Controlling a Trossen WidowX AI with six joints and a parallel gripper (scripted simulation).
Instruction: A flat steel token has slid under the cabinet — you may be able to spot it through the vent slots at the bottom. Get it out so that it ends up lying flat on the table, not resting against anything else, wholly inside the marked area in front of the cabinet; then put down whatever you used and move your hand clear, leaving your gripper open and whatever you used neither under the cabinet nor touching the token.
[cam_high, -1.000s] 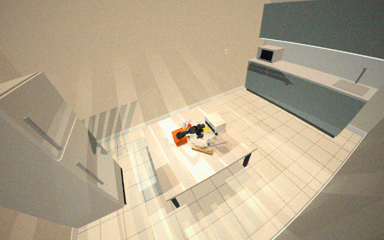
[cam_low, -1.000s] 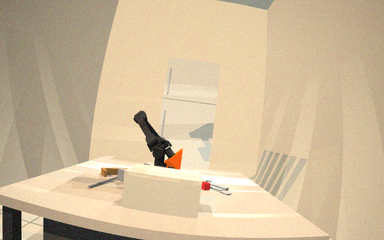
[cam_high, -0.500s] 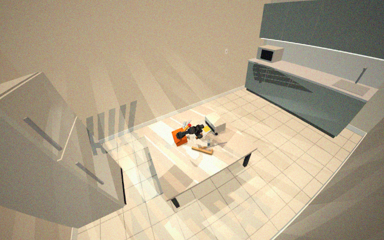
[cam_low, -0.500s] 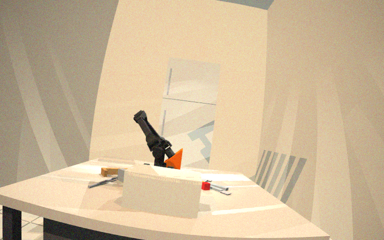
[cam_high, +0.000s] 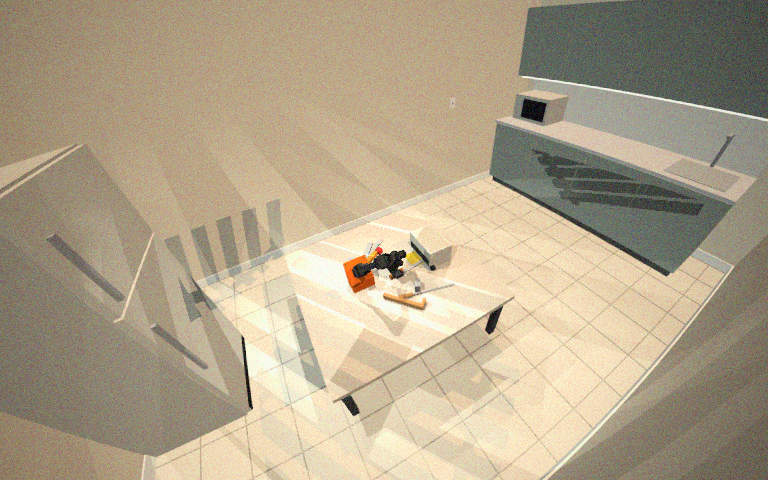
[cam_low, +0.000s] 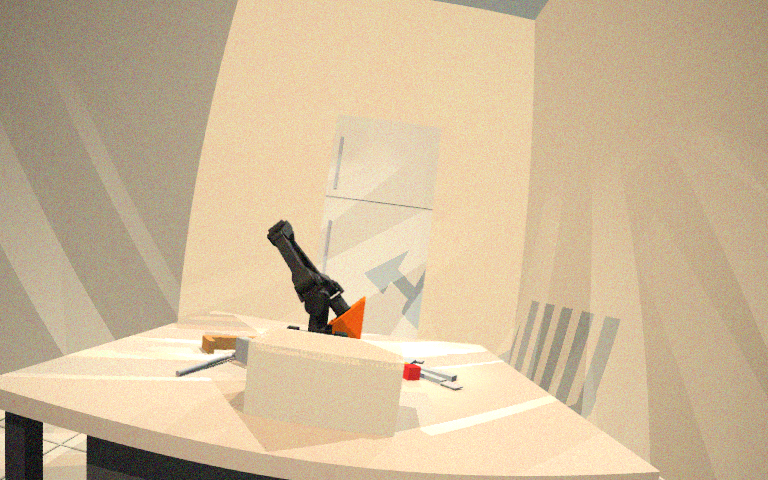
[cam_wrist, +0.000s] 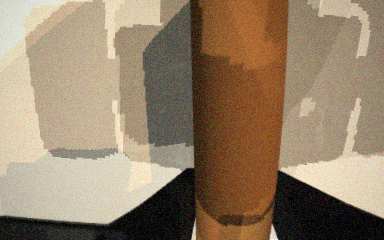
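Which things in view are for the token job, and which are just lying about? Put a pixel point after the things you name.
Job:
- cabinet (cam_high: 436, 244) (cam_low: 322, 390)
- yellow patch (cam_high: 414, 258), likely the marked area
- brown-handled tool (cam_wrist: 240, 125), gripped
- token: can't make it out

Apparently spare:
- wooden L-shaped piece (cam_high: 403, 301) (cam_low: 220, 342)
- grey rod (cam_high: 438, 289) (cam_low: 205, 363)
- red block (cam_high: 378, 250) (cam_low: 411, 371)

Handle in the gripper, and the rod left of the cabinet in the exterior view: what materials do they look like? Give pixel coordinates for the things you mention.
Handle (cam_wrist: 237, 125): probably smooth varnished wood, from its orange-brown colour, though no grain shows and painted plastic is possible.
Rod (cam_low: 205, 363): likely dull metal, judging by its plain grey; grey plastic isn't ruled out.
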